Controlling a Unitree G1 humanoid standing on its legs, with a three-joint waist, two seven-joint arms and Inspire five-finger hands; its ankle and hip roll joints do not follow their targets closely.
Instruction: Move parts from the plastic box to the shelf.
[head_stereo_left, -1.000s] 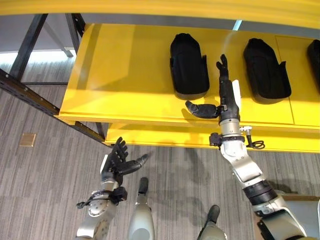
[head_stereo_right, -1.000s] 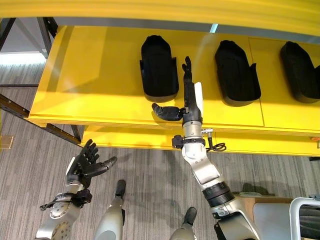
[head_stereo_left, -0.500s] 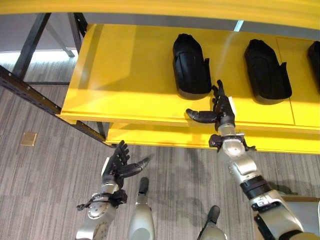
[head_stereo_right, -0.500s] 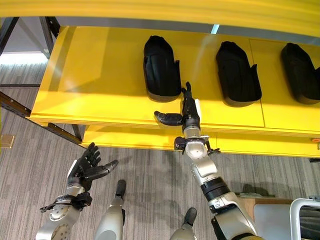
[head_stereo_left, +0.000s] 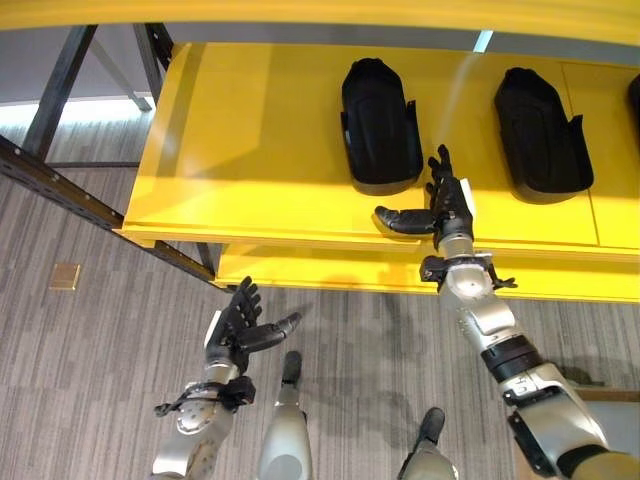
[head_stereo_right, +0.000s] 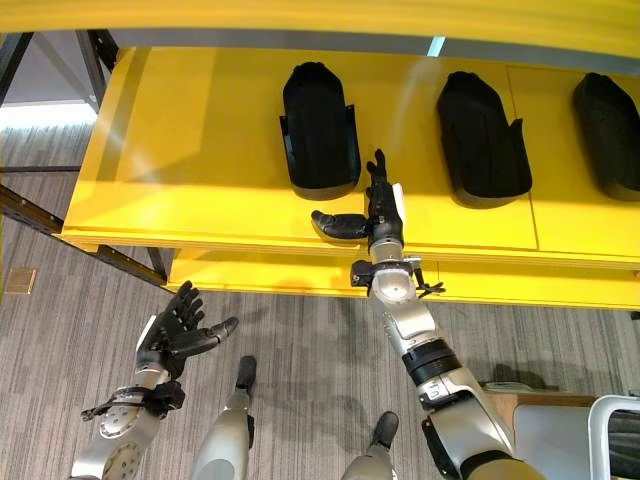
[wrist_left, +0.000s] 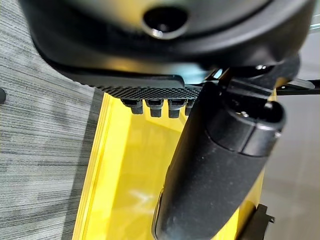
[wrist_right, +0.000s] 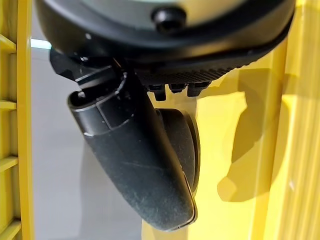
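on the yellow shelf (head_stereo_left: 260, 150), three black parts lie in a row; the nearest part (head_stereo_left: 378, 125) sits at 11 o'clock from the right hand (head_stereo_left: 445, 205), fingers spread, empty. left hand (head_stereo_left: 238, 325) low, open, empty. next move likely: fetch another part from the box.

Silver-grey arms with black bands end in dark hands: right hand (head_stereo_left: 446, 205), left hand (head_stereo_left: 236, 328), white-covered outer sides.
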